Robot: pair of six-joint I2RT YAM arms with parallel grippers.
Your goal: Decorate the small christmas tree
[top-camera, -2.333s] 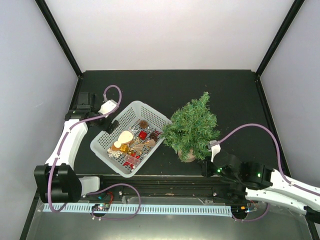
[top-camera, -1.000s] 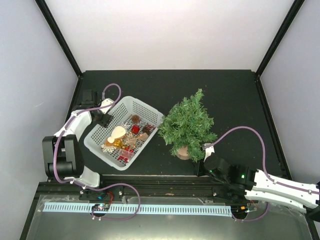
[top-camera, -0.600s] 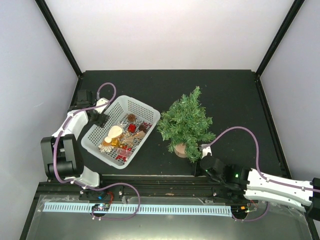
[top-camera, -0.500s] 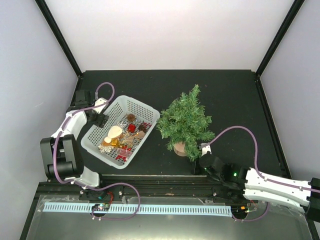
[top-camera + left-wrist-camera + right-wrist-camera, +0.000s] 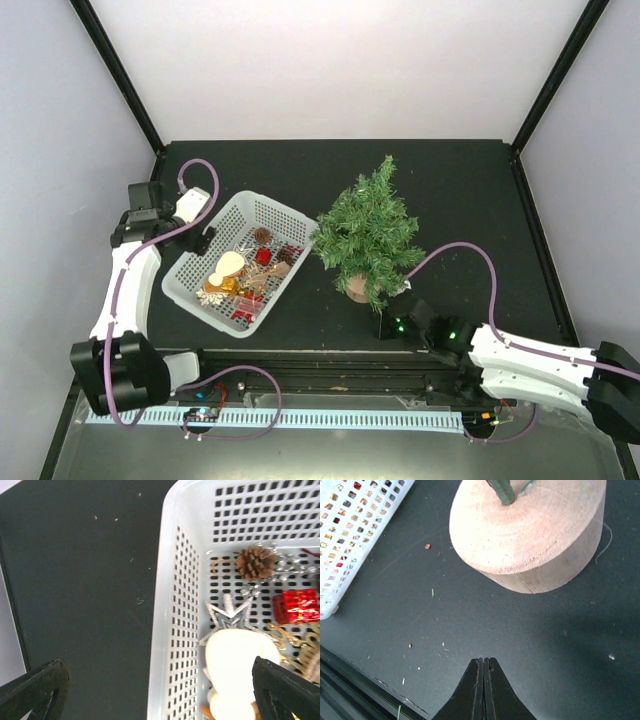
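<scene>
The left fingers (image 5: 35, 690) hover near the basket (image 5: 167, 580), now wide open. The right fingers (image 5: 477, 687), closed, sit beside the small christmas tree (image 5: 368, 235); ornament-picking likely next

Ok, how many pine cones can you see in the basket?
2: one pine cone lies near a wall of the basket, close to the silver star. Others may lie hidden underneath.

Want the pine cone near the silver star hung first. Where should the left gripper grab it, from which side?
Pinch the pine cone across its rounded scaly body, straight down from above; it lies in the basket near a wall, which probably blocks sideways approaches.
</scene>
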